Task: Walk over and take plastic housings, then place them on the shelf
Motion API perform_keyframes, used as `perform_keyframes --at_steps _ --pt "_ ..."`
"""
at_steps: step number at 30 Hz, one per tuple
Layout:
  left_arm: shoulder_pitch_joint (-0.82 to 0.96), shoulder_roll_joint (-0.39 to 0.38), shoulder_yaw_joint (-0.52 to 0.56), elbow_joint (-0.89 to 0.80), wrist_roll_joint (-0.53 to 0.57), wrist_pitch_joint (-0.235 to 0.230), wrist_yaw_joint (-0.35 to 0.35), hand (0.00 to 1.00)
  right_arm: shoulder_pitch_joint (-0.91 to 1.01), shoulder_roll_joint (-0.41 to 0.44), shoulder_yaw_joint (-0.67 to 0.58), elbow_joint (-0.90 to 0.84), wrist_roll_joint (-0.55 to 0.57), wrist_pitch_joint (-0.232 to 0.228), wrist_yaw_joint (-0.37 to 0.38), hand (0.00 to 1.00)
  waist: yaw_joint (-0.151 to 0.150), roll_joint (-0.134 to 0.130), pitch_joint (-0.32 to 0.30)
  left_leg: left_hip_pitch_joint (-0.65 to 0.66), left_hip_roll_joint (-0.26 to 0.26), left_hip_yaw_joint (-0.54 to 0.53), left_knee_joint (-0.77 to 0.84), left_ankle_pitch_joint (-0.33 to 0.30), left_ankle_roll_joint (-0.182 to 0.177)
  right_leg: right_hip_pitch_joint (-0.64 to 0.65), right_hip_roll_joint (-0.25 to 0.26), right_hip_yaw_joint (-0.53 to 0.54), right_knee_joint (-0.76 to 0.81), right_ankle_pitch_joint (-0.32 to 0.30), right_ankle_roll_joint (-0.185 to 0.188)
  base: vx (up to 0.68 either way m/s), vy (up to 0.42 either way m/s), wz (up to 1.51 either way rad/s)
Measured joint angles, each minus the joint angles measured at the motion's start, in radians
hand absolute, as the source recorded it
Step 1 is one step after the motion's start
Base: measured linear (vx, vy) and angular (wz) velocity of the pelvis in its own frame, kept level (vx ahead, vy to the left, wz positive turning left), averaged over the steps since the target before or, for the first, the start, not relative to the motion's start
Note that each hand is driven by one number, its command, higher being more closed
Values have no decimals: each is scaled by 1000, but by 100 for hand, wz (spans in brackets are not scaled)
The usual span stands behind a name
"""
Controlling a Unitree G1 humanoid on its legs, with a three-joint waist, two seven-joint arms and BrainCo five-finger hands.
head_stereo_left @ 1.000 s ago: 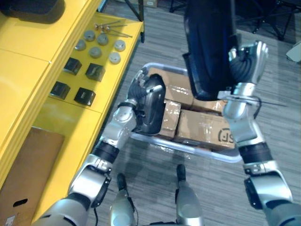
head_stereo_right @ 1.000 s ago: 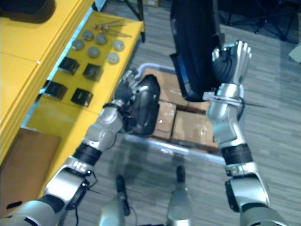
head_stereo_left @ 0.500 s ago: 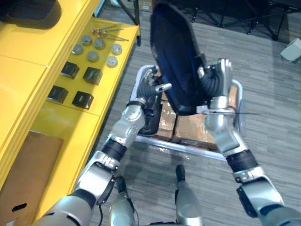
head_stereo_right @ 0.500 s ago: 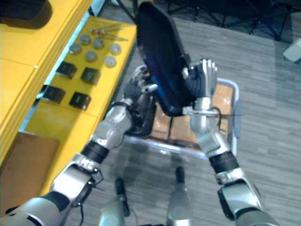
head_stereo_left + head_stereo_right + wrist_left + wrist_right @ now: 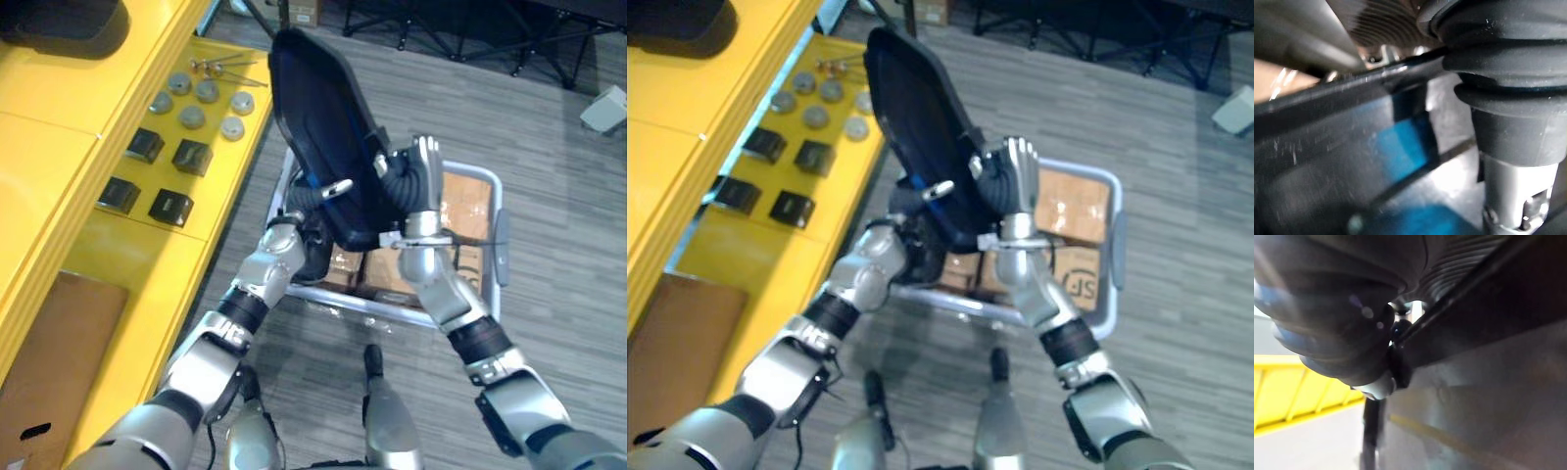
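Plastic housing (image 5: 318, 127), one, right hand (image 5: 411, 188) fingers closed on its rim, left hand (image 5: 310, 201) fingers unclear

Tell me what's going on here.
The robot holds a large black plastic housing up between its hands. The right hand grips the rim on one side and the left hand meets its lower edge. The housing hangs above a clear bin of cardboard boxes, beside the yellow shelf, which carries small black blocks and grey discs. It is not yet on the shelf.
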Motion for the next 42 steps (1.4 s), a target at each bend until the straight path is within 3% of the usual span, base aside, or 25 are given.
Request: perform_keyframes --at_steps 2,7,13,19,20,26,28,34,36,42 --pt "0 -1 0 7 -83 -13 -44 100 -2 1 -1 -2 0 0 0 100 0 0 0 1 0 1 0 0 0 3 0 0 -6 2 0 0 0 0" --pt "0 -11 0 8 -214 -109 -94 100 -5 5 19 -52 0 0 -14 100 -3 0 0 2 0 1 0 0 0 4 1 0 -6 3 0 0 0 0" --pt "17 -12 -5 7 -263 -190 -113 100 3 19 28 -74 0 -1 -14 100 -2 -1 -1 9 0 1 -1 0 0 13 0 0 -7 3 1 0 0 0" --pt "104 -21 -12 -27 -279 -233 -149 100 80 42 26 -81 19 -21 -18 100 -2 -14 -10 38 0 6 -13 -2 -1 42 1 -3 -23 2 1 0 0 0" --pt "110 -21 -17 -27 -279 -240 -150 100 90 44 27 -82 22 -25 -20 0 -2 -17 -11 39 0 7 -14 -2 -1 42 1 -3 -23 2 1 0 0 0" --pt "206 -23 -37 -75 -268 -288 -152 100 204 65 31 -103 50 -62 -22 0 3 -35 -40 75 0 25 -26 -4 0 70 0 -1 -31 2 2 7 0 -4" --pt "242 -25 -35 -93 -228 -300 -141 100 259 65 35 -109 65 -67 -23 0 7 -30 -71 76 0 25 -30 -6 0 76 0 -4 -41 1 2 0 0 0" --pt "385 -47 13 -226 80 -320 17 100 392 75 40 -109 104 -69 -50 0 33 -12 -147 108 -1 25 -40 -12 0 115 0 -14 -56 -2 6 -3 1 2" --pt "434 -59 22 -256 246 -309 96 100 420 79 40 -115 150 -68 -53 0 44 -5 -165 125 0 21 -43 -12 0 135 0 -21 -61 -2 6 -7 4 5" --pt "554 -84 45 -257 564 -243 222 100 459 94 29 -236 265 -70 -34 0 53 -3 -215 153 -1 18 -69 -8 0 156 1 -28 -71 -4 8 -10 2 1"
